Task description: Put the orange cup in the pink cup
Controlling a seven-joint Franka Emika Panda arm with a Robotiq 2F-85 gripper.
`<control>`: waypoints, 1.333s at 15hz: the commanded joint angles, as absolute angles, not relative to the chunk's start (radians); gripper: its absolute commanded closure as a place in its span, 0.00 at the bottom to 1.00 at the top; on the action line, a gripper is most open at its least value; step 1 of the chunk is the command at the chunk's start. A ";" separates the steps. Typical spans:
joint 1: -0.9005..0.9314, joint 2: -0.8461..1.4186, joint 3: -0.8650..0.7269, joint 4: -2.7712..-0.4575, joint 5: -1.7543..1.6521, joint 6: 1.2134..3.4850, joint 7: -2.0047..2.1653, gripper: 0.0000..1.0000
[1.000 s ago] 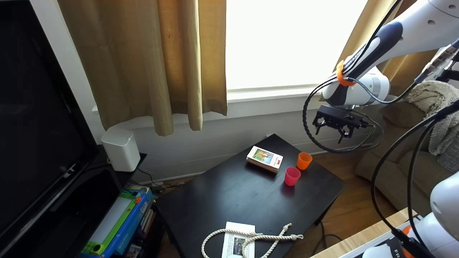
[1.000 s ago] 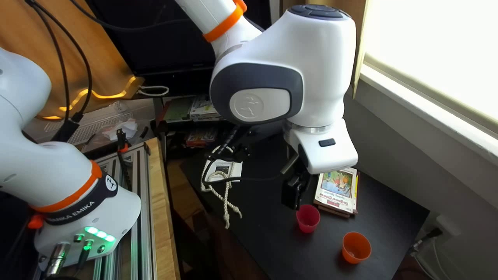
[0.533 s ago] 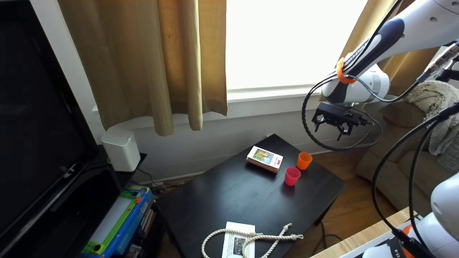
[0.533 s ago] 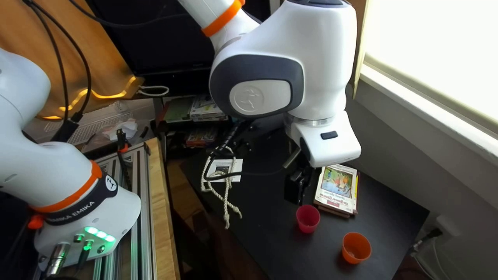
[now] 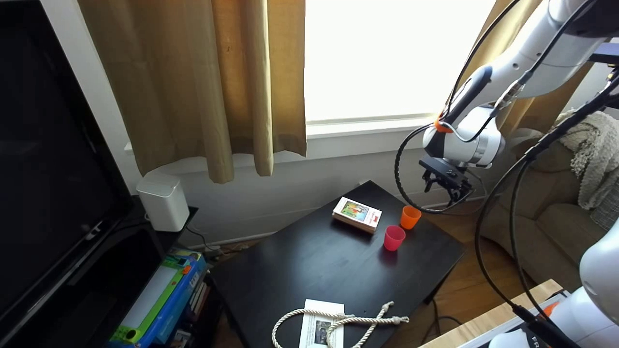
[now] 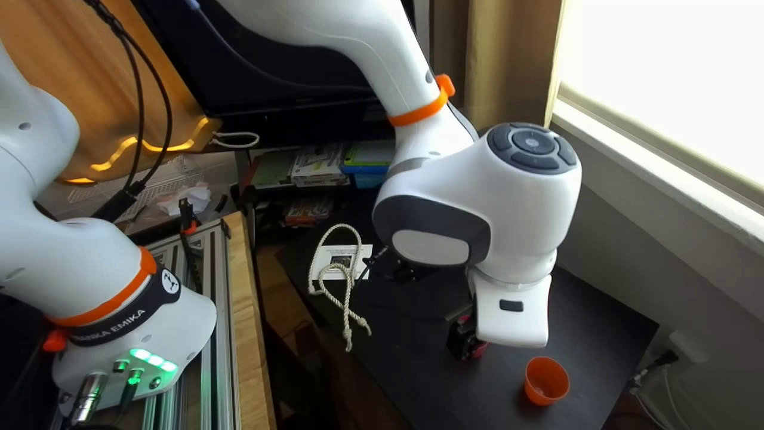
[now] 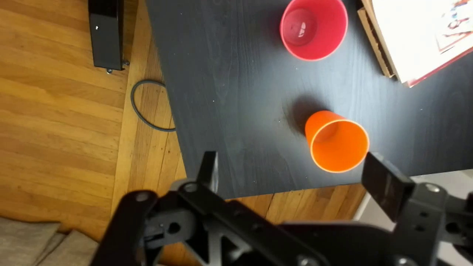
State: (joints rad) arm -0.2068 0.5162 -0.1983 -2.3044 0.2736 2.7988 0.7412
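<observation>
Jaws gape above black table [image 5: 300, 270] near window [image 5: 387, 58].

this looks like a living room in a home. a large flat-screen television [image 5: 51, 164] fills an edge of an exterior view, with a green and blue toy drawing board [image 5: 151, 294] lower down near it. tan curtains [image 5: 181, 92] hang beside a bright window [image 5: 387, 60], and a cream throw [image 5: 599, 157] drapes over an upholstered sofa [image 5: 558, 232]. the floor [image 7: 63, 133] is of wooden planks. on the black desk [image 5: 300, 263] lies a stack of books [image 5: 355, 223], an illustrated cover [image 5: 356, 210] on top.
</observation>
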 commanded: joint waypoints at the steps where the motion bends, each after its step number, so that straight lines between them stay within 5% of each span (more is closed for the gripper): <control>1: -0.234 0.695 -0.167 -2.175 0.399 2.846 0.761 0.00; 13: -0.315 1.025 -0.112 -1.833 0.507 2.831 0.759 0.00; 20: -0.286 1.024 -0.136 -1.838 0.500 2.834 0.778 0.00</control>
State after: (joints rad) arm -0.2934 1.0156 -0.1271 -1.8487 0.4905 2.8456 0.7835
